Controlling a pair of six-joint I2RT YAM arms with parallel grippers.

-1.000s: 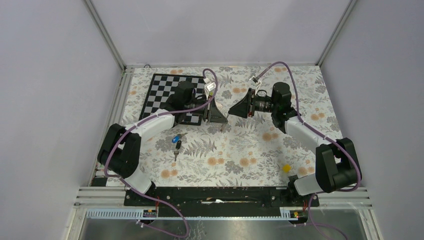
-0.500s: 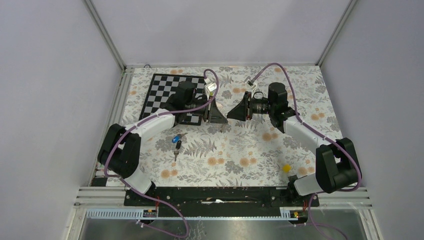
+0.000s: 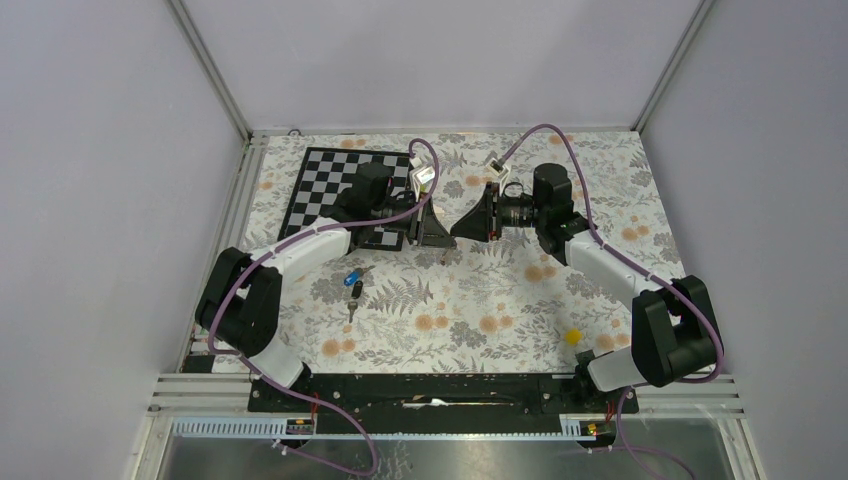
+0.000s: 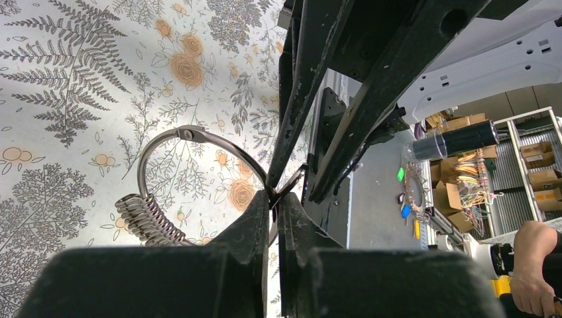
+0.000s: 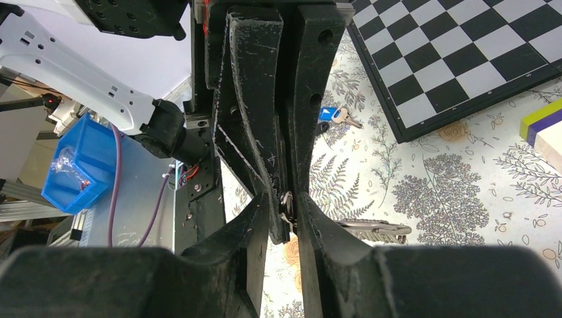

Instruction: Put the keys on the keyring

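Overhead, 2 gripper tips meet at the ring in mid-table, beside the chessboard (image 3: 330, 180).
Left gripper (image 4: 276, 202) is clamped tight on the ring (image 4: 187, 132), pinching its wire at the near edge so the loop stands out over the floral cloth (image 4: 59, 79), with the fan of small metal pieces (image 4: 149, 222) hanging at the loop's lower side. Right gripper (image 5: 283, 199) comes in from the opposite side and its fingers stand a narrow gap apart at the same spot on the wire; whether they pinch the ring I cannot tell. The 2 keys lie on the cloth close to the left forearm, well apart from the ring: the blue key (image 3: 353, 280), and the black key (image 3: 356, 293) just beside it on the near side.
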